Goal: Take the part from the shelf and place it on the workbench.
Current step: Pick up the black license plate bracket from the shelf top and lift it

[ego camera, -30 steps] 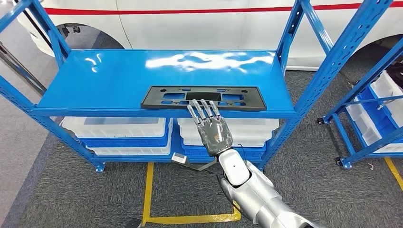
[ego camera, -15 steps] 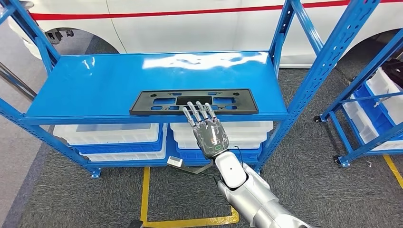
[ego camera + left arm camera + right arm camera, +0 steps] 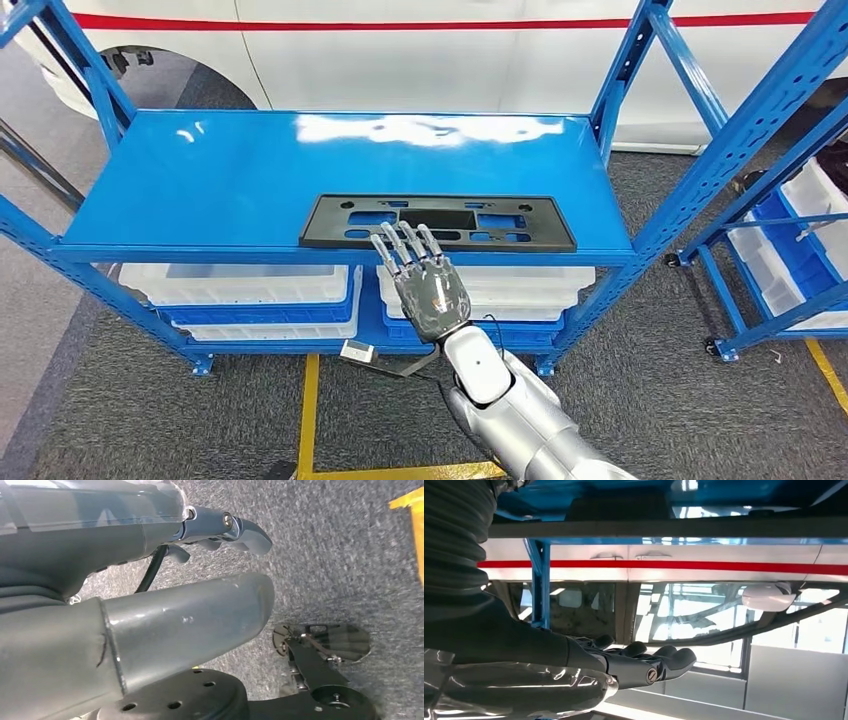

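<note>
1. Right arm (image 3: 520,415): silver, entering from the lower edge of the head view and reaching up toward the shelf.
2. Right hand (image 3: 425,285): back of the hand up, fingers (image 3: 400,245) extended and slightly spread, holding nothing. The fingertips overlap the near edge of the part in the head view; contact cannot be told. Half a second ago the fingertips sat at the same edge of the part, but the hand has moved slightly left along it.
3. Left hand (image 3: 150,580): seen in the left wrist view above grey carpet, fingers straight, holding nothing.
4. Part (image 3: 438,221): a flat black rectangular plate with cut-outs, lying on the blue shelf (image 3: 200,180) at its front edge, right of centre. It has not shifted on the shelf; the whole picture has moved slightly.
5. White bins (image 3: 240,285): on the lower tier, under the shelf.
6. White vehicle body (image 3: 420,60) with a red stripe: behind the rack.
</note>
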Robot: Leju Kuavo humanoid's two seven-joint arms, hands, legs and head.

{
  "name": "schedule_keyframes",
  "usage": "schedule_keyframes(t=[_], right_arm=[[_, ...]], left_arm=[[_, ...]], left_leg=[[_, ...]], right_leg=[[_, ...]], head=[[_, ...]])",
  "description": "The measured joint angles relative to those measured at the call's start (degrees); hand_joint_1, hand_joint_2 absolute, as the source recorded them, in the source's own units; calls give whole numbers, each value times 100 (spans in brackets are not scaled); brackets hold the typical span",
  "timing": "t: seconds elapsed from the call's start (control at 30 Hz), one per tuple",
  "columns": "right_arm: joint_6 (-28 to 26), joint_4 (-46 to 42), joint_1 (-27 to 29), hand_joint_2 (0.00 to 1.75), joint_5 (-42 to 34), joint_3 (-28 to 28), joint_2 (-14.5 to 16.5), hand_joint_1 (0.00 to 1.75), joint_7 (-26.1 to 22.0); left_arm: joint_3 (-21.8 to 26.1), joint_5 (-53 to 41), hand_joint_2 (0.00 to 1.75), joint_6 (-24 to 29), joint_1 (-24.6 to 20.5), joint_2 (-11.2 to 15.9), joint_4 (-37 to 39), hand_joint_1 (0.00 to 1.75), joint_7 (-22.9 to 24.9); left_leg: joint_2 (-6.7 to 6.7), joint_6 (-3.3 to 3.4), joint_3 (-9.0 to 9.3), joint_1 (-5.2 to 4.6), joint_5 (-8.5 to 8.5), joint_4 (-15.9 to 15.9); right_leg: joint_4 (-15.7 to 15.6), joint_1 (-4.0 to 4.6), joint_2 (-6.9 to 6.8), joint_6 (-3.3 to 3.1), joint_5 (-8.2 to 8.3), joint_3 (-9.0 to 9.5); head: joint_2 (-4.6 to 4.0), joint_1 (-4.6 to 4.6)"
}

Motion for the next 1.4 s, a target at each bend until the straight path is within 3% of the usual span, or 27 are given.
schedule_keyframes(t=[0.07, 0.13, 0.2, 0.27, 0.37, 0.4, 0.43, 0.47, 0.53, 0.6, 0.7, 0.77, 0.87, 0.93, 0.97, 1.0, 1.07, 1.1, 1.17, 1.27, 1.33, 1.4], right_arm=[[0, -41, -1, 175, -31, 1, 26, 0, -5], [0, -63, -1, 175, -44, 2, 46, 0, -10], [-1, -76, 2, 175, -65, 4, 68, 0, -18], [-1, -90, -4, 175, -106, 11, 101, 0, -44], [0, -70, -14, 175, -157, 58, 134, 0, -99], [0, -51, -8, 175, -172, 75, 138, 0, -115], [0, -29, -1, 175, -188, 87, 141, 0, -133], [0, -9, 1, 175, -206, 95, 146, 0, -149], [0, 26, -7, 175, -227, 97, 163, 0, -161], [0, 68, -26, 175, -231, 98, 192, 0, -147], [0, 136, -47, 175, -242, 110, 235, 0, -143], [0, 175, -67, 175, -258, 125, 252, 0, -147], [1, 252, -103, 175, -318, 150, 257, 0, -147], [5, 331, -101, 175, -356, 167, 257, 0, -146], [18, 369, -102, 175, -364, 174, 257, 0, -137], [54, 408, -113, 175, -368, 180, 257, 0, -108], [195, 490, -164, 175, -362, 189, 257, 0, 13], [280, 539, -199, 175, -358, 191, 256, 0, 88], [401, 629, -248, 175, -356, 192, 252, 0, 199], [544, 732, -296, 175, -397, 192, 246, 0, 298], [639, 789, -352, 175, -420, 192, 244, 0, 339], [703, 846, -389, 175, -433, 192, 240, 0, 366]], left_arm=[[2, -6, 0, 1, -1, -16, 1, 0, 1], [10, -11, 0, 4, -11, -34, 2, 0, 2], [17, -17, 0, 3, -22, -37, 2, 0, 3], [20, -22, 0, -1, -21, -36, 2, 0, 3], [24, -25, 0, -2, -19, -34, 2, 0, 3], [25, -27, 0, -2, -12, -34, 2, 0, 3], [26, -32, 0, -2, -4, -32, 2, 0, 3], [26, -37, 0, -3, 2, -28, 2, 0, 3], [26, -54, 0, -5, 1, -22, 2, 0, 3], [27, -72, 0, -13, -10, -26, 3, 0, 3], [32, -90, 0, -22, -18, -28, 4, 0, 6], [34, -93, 0, -22, -15, -27, 4, 0, 5], [39, -93, 0, -24, -29, -28, 4, 0, 0], [53, -92, 0, -24, -25, -28, 4, 0, -2], [63, -92, 0, -24, -22, -28, 4, 0, -2], [72, -91, 0, -24, -20, -28, 4, 0, -3], [87, -91, 0, -25, -19, -35, 4, 0, -6], [97, -91, 0, -25, -18, -39, 4, 0, -8], [120, -91, 0, -26, -15, -46, 4, 0, -10], [145, -94, 0, -30, -13, -45, 4, 0, -10], [162, -100, 0, -31, -11, -44, 4, 0, -10], [173, -107, 0, -32, -1, -43, 4, 0, -10]], left_leg=[[-3, -20, 49, -20, -39, -7], [1, -65, 58, -6, -56, -26], [12, -117, 87, -2, -73, -66], [14, -174, 35, -8, -210, 101], [13, -279, -466, 52, -589, 1050], [13, -315, -620, 81, -614, 1289], [14, -347, -690, 110, -537, 1343], [15, -379, -654, 137, -353, 1179], [16, -435, -394, 174, 51, 508], [0, -405, -213, 165, 177, 75], [-17, -263, -205, 141, 134, 45], [-14, -179, -184, 143, 137, 26], [-12, -93, -165, 129, 121, 14], [-14, -67, -152, 107, 103, 15], [-17, -59, -138, 95, 92, 15], [-22, -56, -118, 83, 79, 15], [-31, -68, -77, 58, 47, 14], [-33, -84, -67, 49, 33, 14], [-29, -131, -63, 47, 23, 0], [-16, -221, -55, 49, -56, 46], [-14, -264, -264, 61, -306, 495], [-12, -310, -653, 76, -569, 1214]], right_leg=[[-672, 62, -8, -148, 289, 303], [-936, 114, -14, -226, 294, 433], [-1076, 99, -14, -220, 307, 507], [-1238, 32, -20, -206, 343, 623], [-1307, -6, -31, -201, 332, 712], [-1296, -11, -31, -198, 313, 723], [-1278, -21, -25, -188, 290, 733], [-1250, -36, -16, -169, 259, 746], [-1164, -66, -1, -99, 172, 761], [-1069, -63, 6, -18, 101, 735], [-1043, -49, 9, 50, 79, 708], [-888, -63, 0, 93, -36, 646], [82, -64, -14, 126, -473, 153], [565, -58, -14, 107, -549, -152], [518, -51, -13, 81, -432, -167], [255, -37, -13, 41, -226, -73], [-486, 12, -14, -63, 157, 247], [-772, 36, -15, -100, 247, 379], [-958, 65, -10, -127, 241, 473], [-1113, 16, -2, -143, 267, 569], [-1195, -15, -17, -164, 282, 646], [-1197, -15, -25, -181, 264, 666]], head=[[0, -8], [0, -21], [0, -28], [0, -45], [0, -62], [0, -61], [0, -61], [0, -61], [0, -62], [0, -76], [0, -85], [0, -82], [0, -79], [0, -79], [0, -79], [0, -79], [0, -81], [0, -80], [0, -83], [0, -91], [0, -104], [0, -110]])
